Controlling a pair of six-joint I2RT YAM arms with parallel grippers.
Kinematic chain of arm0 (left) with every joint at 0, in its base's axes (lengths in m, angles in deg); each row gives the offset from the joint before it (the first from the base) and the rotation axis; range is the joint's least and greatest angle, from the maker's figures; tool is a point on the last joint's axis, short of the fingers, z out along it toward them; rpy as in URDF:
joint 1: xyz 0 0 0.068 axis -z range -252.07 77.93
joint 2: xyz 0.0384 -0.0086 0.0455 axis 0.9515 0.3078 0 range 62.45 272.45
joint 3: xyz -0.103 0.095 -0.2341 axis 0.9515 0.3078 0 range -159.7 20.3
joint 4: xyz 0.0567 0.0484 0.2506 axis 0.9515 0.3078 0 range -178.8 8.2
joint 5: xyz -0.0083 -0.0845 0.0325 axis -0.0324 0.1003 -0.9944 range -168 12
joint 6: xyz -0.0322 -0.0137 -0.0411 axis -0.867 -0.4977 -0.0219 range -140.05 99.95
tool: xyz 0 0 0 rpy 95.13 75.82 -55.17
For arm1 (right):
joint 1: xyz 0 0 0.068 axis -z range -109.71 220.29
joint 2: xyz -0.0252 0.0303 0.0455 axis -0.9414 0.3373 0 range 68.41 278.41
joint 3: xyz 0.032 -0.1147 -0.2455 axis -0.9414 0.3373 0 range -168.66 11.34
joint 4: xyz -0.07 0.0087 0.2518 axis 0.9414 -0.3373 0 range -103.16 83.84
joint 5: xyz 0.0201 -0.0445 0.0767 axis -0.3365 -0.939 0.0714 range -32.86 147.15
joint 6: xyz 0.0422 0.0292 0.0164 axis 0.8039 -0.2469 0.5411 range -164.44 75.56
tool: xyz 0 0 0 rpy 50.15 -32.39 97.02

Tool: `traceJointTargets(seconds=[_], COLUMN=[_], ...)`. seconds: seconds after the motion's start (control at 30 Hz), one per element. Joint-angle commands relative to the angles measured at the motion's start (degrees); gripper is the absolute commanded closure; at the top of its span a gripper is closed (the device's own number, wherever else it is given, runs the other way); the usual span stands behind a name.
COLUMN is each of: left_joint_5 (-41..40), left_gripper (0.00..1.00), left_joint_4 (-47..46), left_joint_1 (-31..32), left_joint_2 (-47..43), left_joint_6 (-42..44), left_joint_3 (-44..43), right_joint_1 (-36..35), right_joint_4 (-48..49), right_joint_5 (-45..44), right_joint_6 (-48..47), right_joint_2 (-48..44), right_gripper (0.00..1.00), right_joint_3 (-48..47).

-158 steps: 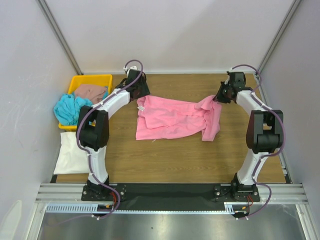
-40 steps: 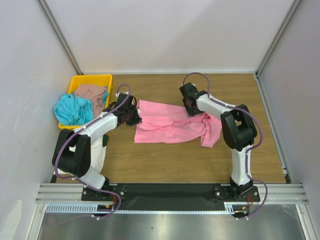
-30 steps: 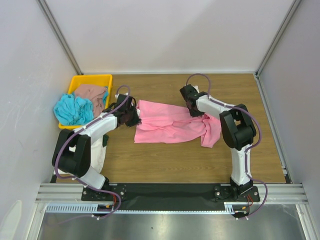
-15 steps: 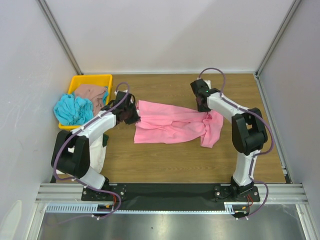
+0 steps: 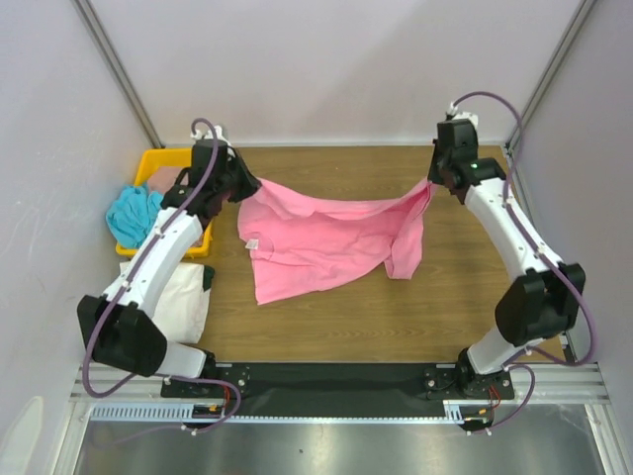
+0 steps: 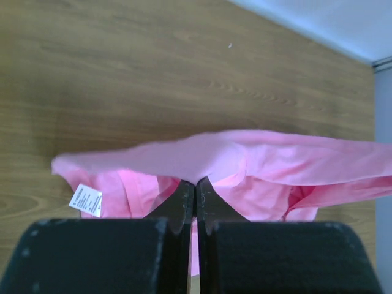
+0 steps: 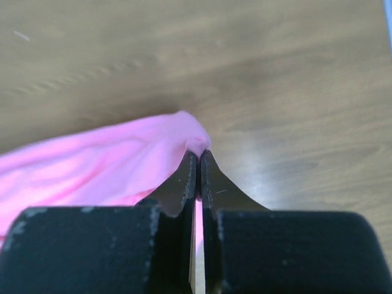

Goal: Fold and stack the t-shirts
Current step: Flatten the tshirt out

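Top view: the pink shirt [image 5: 316, 237] is strung between both arms, its top edge lifted and the rest draping onto the table [image 5: 455, 297], probably to spread it flat before folding. Left wrist: the left gripper [image 6: 195, 184] is pinched tight on the shirt's edge. Right wrist: the right gripper [image 7: 198, 156] is clamped on the opposite corner, keeping the cloth taut.

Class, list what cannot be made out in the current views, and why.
1. Top view: brown-pink t-shirt in the yellow tray, mostly hidden by the left arm.
2. Left wrist view: print on the label of the pink t-shirt, too small.
3. Right wrist view: most of the pink t-shirt, cut off by the left edge or hidden behind the right gripper.
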State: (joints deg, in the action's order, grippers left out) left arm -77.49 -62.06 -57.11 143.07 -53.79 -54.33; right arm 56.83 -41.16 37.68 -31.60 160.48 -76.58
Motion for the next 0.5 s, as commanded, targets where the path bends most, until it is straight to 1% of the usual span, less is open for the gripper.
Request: traceJointTargets(seconds=[0.0, 0.2, 0.47], left_joint_5=[-2.71, -6.57, -7.54], left_gripper=[1.0, 1.0, 1.0], left_joint_4=[1.99, 4.54, 6.47], left_joint_1=[-0.37, -0.37, -0.37], left_joint_2=[-5.46, -11.79, -20.93], left_joint_6=[2.62, 3.59, 2.62], left_joint_3=[-6.48, -11.93, -14.92], right_joint_1=[0.79, 1.41, 1.24], right_joint_4=[3.1, 3.37, 1.17], right_joint_5=[3.55, 6.01, 10.23], right_joint_6=[-2.11, -4.84, -5.72], right_joint_2=[-6.81, -15.95, -29.03], right_gripper=[1.0, 1.0, 1.0], right_joint_3=[-5.06, -7.09, -8.67])
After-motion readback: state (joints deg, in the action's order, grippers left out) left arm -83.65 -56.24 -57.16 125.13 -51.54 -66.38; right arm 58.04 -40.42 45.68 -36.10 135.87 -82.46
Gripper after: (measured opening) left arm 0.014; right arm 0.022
